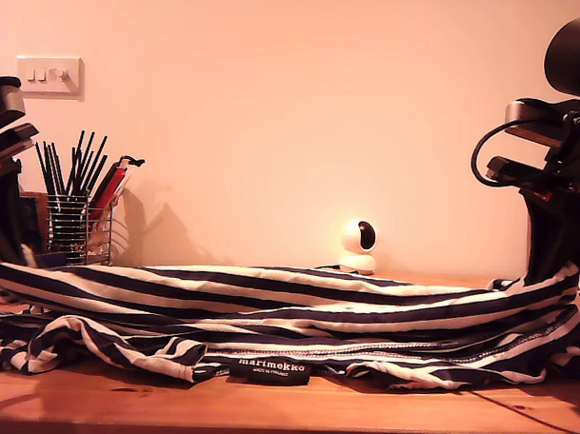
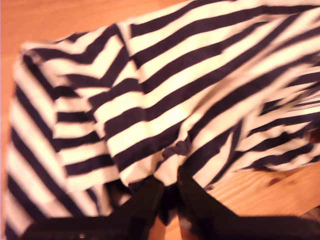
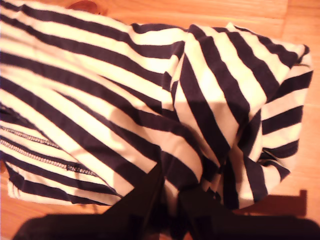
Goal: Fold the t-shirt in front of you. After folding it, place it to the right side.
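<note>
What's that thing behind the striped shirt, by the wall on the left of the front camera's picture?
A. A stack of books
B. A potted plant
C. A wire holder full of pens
C: a wire holder with dark pens stands behind the shirt.

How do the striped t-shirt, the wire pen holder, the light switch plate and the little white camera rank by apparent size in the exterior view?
1. t-shirt, spanning nearly the whole view
2. wire pen holder
3. light switch plate and white camera: look about alike, and both sit farther back, so I won't rank them.
</note>
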{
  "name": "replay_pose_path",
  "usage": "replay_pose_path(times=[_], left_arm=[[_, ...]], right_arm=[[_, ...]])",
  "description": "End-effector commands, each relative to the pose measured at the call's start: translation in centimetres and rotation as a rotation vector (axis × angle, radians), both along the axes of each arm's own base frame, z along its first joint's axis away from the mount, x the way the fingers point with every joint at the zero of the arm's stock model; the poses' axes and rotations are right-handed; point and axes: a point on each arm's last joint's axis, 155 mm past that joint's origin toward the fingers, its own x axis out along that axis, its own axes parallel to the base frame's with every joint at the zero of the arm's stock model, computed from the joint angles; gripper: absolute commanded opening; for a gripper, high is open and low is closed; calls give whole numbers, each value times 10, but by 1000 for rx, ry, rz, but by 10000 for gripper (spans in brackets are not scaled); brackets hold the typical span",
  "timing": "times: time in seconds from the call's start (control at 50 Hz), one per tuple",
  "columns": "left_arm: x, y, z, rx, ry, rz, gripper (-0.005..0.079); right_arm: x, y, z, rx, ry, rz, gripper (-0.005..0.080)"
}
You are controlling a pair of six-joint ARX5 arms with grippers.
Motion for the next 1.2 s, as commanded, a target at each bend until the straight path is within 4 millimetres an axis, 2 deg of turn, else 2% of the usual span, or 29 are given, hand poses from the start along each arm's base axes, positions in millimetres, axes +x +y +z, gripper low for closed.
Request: replay_pose_path(times=[0.0, 0.14, 0.36, 0.52, 0.7, 0.92, 1.08, 1.18], left_arm=[[-7, 4, -5, 12, 23, 11, -21], [-10, 13, -11, 56, 46, 32, -21], [-11, 34, -15, 98, 64, 89, -21], [-13, 49, -18, 130, 79, 127, -21], [-14, 53, -18, 136, 86, 138, -20], [-26, 54, -23, 147, 135, 134, 107], [-33, 67, -27, 224, 161, 139, 223], [-32, 78, -28, 278, 156, 159, 250]], right_arm=[[-11, -1, -8, -8, 22, 1, -13], [-15, -7, -12, -37, 40, -12, -13], [-32, -16, -22, -77, 115, -25, -6], [-47, -25, -27, -119, 176, -37, 134], [-63, -31, -31, -140, 245, -41, 296], [-64, -31, -21, -142, 264, -40, 321], [-51, -26, -1, -119, 232, -35, 323], [-43, -21, 10, -100, 208, -26, 323]])
